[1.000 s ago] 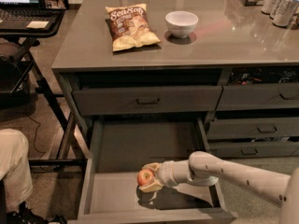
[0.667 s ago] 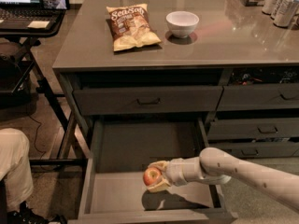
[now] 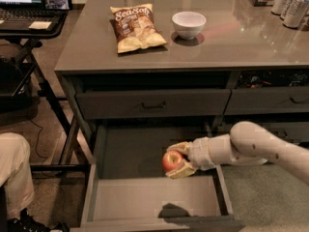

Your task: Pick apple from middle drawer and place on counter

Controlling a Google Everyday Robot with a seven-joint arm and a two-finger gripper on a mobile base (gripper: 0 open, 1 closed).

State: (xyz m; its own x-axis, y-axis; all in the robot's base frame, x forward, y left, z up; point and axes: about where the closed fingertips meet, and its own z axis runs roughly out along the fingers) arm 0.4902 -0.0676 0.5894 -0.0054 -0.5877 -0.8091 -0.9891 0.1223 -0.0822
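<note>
The gripper (image 3: 175, 161) pinches a red apple (image 3: 171, 160) over the open middle drawer (image 3: 145, 197), while a chip bag (image 3: 136, 27) seemingly lettered "Sea Salt" lies on the far counter (image 3: 231, 47).

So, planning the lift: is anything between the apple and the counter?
Nothing visible. The pincer holds the apple over the open middle drawer, out in front of the counter; the chip bag and bowl sit farther back.
</note>
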